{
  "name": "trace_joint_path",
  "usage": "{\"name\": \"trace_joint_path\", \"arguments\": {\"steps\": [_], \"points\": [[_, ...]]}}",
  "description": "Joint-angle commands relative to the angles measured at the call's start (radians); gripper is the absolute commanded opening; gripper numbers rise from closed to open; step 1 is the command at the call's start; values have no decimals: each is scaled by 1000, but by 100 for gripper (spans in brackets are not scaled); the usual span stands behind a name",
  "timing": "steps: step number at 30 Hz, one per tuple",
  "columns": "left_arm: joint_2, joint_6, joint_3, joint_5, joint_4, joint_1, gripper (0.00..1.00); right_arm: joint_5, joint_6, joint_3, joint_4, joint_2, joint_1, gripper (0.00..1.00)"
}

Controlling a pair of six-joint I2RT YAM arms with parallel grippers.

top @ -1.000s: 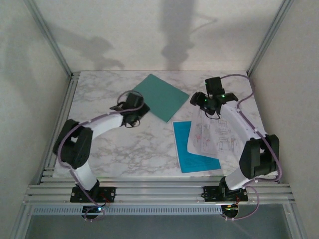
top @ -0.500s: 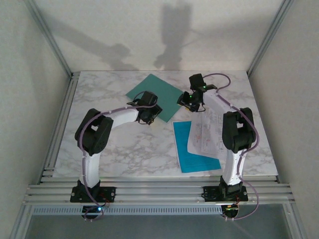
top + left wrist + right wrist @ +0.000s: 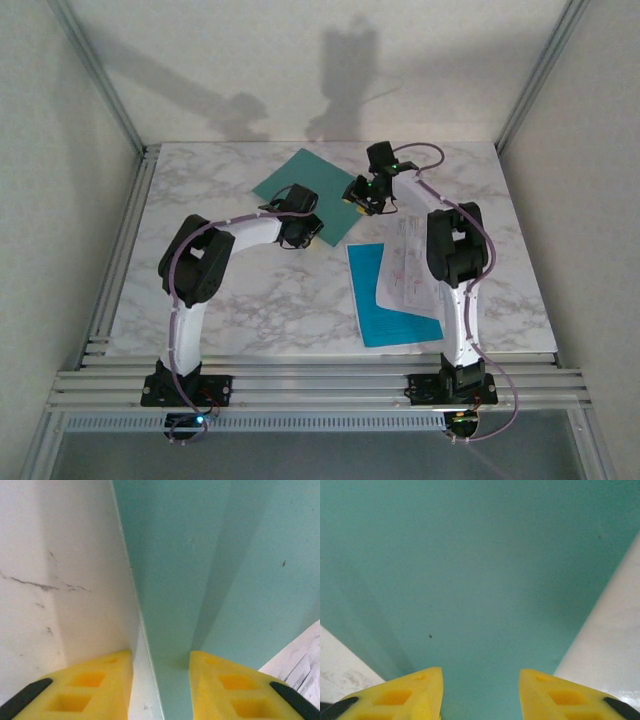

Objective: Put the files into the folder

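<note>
Dark teal folder (image 3: 312, 183) flat on marble table (image 3: 230, 290), far-centre. L gripper (image 3: 161, 660) at folder's near-left edge: yellow fingers (image 3: 107, 672) narrow-gapped, astride the edge, one over marble, one over teal, gripping nothing. R gripper (image 3: 480, 675) at folder's right corner, fingers mid-wide over teal, not clamped. White sheets (image 3: 415, 265) overlapping cyan-blue sheet (image 3: 390, 322), near-right, just beside folder.
</note>
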Motion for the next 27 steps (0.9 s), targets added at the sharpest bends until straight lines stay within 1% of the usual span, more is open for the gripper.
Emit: {"name": "trace_joint_path", "arguments": {"steps": [1,3,8,9,17,20,22,25,27], "points": [[44,5,4,-42,-1,14,23,-32,8,56,-35,43,6,43],[32,11,-8,-58,-21,26,15,-36,-4,72,-47,48,8,43],[-20,64,-69,-80,-56,65,1,-17,-40,77,-74,13,7,44],[-32,83,-82,-82,-70,73,0,-10,-47,77,-81,8,7,44],[-154,271,-208,-85,-160,154,0,7,-58,84,-93,15,7,44],[-188,375,-242,-72,-227,191,0,4,-53,84,-85,20,11,44],[-218,433,-273,-99,-283,218,0,8,-53,89,-81,25,18,44],[-302,463,-327,-119,-299,250,0,26,-56,88,-67,23,25,44],[-362,457,-331,-87,-277,252,1,52,-61,99,-58,26,24,44]]}}
